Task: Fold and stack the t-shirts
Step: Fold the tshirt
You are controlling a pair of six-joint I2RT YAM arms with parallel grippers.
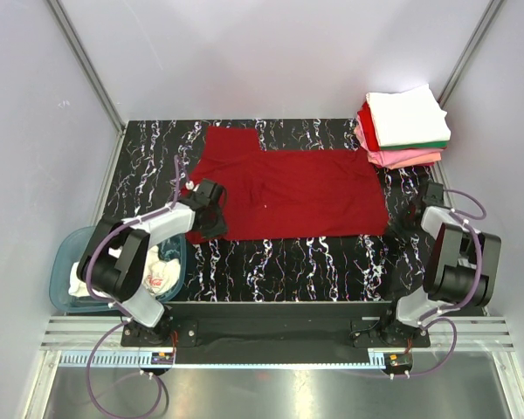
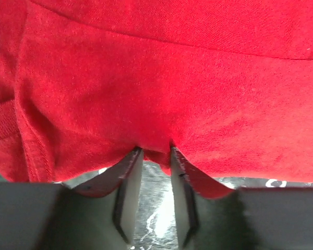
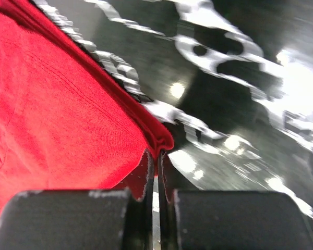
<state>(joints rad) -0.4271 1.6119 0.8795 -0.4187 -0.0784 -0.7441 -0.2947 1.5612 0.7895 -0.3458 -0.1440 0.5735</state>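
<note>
The dark red t-shirt [image 1: 297, 188] lay spread flat across the middle of the desk [image 1: 288, 262], reaching towards the far edge, with one sleeve pointing at the far left corner. It looked laid out so that both lower corners could be lifted together for a fold. The left claw [image 1: 214, 218] sat at the shirt's left near edge. In the left wrist view its fingers stood a narrow gap apart, and a small pucker of red cloth was nipped between the tips [image 2: 155, 151]. The right claw [image 1: 395, 225] was at the shirt's right near corner, and in its own view the fingers were almost together, pinching the hemmed corner [image 3: 157, 152]. With both holds apparently set, the next step was probably to raise the cloth and carry it over. At the far right corner was the stack of folded t-shirts [image 1: 406, 127], white on top. Off the left edge stood a teal tub [image 1: 65, 253] holding a white t-shirt with red print [image 1: 162, 271].
</note>
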